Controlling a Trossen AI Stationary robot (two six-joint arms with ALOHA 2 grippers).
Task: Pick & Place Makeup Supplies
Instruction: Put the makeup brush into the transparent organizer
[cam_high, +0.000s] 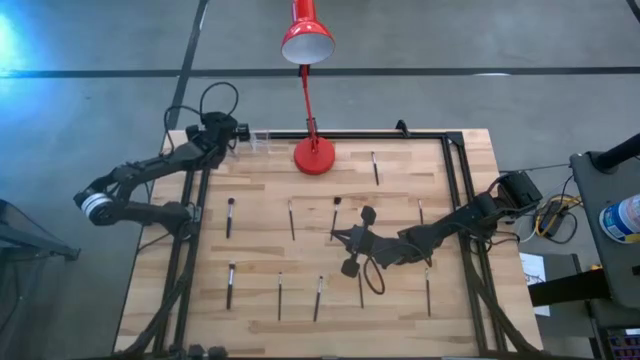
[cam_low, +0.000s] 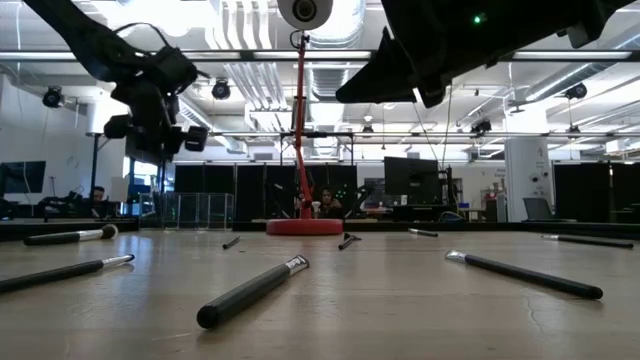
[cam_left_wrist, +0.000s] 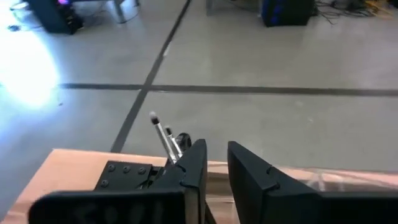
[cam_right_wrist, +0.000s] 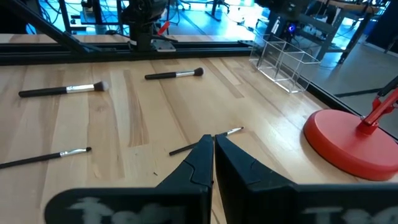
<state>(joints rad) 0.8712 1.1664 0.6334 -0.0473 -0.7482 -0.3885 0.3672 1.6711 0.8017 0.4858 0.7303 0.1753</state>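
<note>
- High view: left jaws (cam_high: 238, 131) are hovering at the desk's (cam_high: 260, 320) far left corner, just beside a clear organizer (cam_high: 262, 140); how far they are open cannot be told from here.
- High view: right jaws (cam_high: 340, 236) are hanging over the desk's middle, appearing closed together, with nothing seen between them.
- High view: the makeup supplies are lying scattered and apart: one brush (cam_high: 229, 215) on the left, another brush (cam_high: 230, 285) nearer the front, a thin stick (cam_high: 375, 167) just beside the red lamp's base (cam_high: 314, 155), more along the front row.
- Low view: left jaws (cam_low: 160, 125) are hanging above the desk at the far left; the right arm is filling the upper right.
- Low view: a dark-handled brush (cam_low: 250, 292) is lying nearest the camera, a silver-tipped brush (cam_low: 522, 273) to its right, a fluffy-tipped brush (cam_low: 68, 236) at the left.
- Left wrist view: left jaws (cam_left_wrist: 216, 168) are standing slightly open with a narrow gap, empty; a slim brush (cam_left_wrist: 163, 135) with a small pale tip is standing tilted just beyond the fingers.
- Right wrist view: right jaws (cam_right_wrist: 213, 155) are pressed nearly shut, holding nothing, poised over a thin liner brush (cam_right_wrist: 206, 141) lying flat on the wood.
- Right wrist view: two bristle-headed brushes, (cam_right_wrist: 61, 90) and (cam_right_wrist: 175, 74), are lying farther off, well apart.
</note>
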